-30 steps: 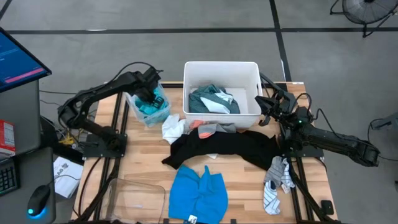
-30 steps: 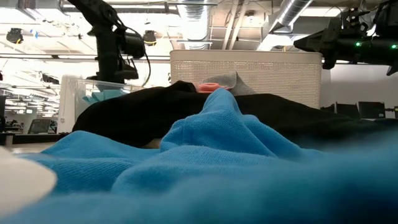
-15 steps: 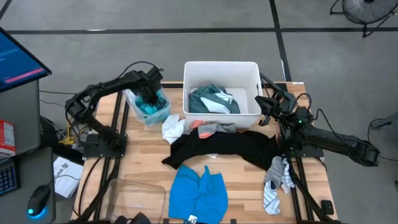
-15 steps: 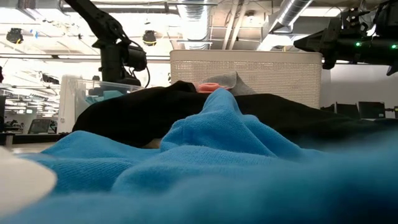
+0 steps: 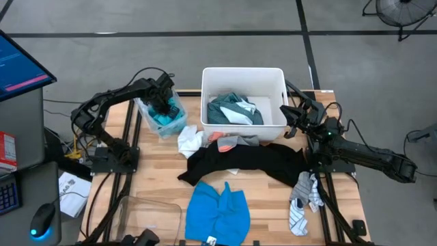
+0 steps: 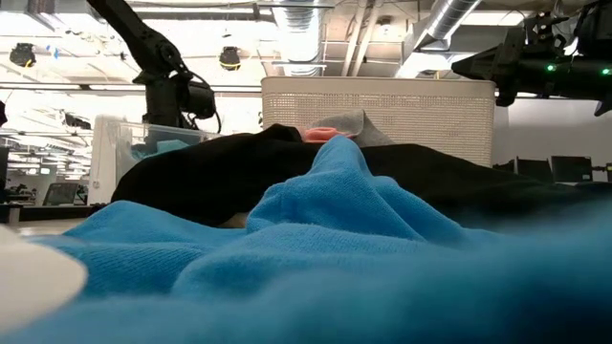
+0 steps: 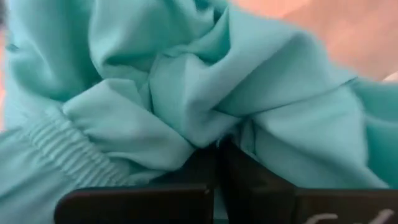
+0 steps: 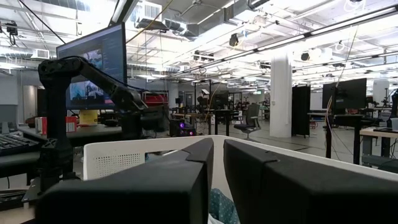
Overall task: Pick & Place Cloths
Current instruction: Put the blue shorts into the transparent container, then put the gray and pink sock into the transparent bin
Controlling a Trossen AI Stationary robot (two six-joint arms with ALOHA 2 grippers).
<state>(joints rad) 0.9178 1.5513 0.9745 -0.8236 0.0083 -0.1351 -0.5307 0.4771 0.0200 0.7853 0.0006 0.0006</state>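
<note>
My left gripper (image 5: pixel 162 106) reaches down into the clear bin (image 5: pixel 142 111) at the table's far left and is shut on a turquoise cloth (image 5: pixel 165 123) lying in it. My right gripper (image 5: pixel 288 121) hovers shut and holding nothing, just right of the white tub (image 5: pixel 243 70), which holds a teal-green garment (image 5: pixel 232 109). A large black garment (image 5: pixel 246 162) lies spread along the tub's near side. A bright blue cloth (image 5: pixel 218 208) lies near the table's near edge, a white cloth (image 5: pixel 189 141) left of the black one, and grey and striped socks (image 5: pixel 304 198) at the right. My left gripper (image 7: pixel 217 146) comes from above, pointing down, and pinches a bunched fold of the turquoise cloth (image 7: pixel 186 134) at its fingertips. The fabric piles up around both fingers (image 7: pixel 249 180); one layer or several, I cannot tell. The cloth rests in the bin.
A second clear bin (image 5: pixel 150 215) sits at the near left corner. A small pink-orange piece (image 5: pixel 222 145) lies by the tub's near wall. Bare wood shows between the two bins. In the low view the blue cloth (image 6: pixel 335 248) fills the foreground.
My left gripper has moved down into the clear bin and slightly toward the table's left edge, taking the turquoise cloth with it. The right arm has kept still.
</note>
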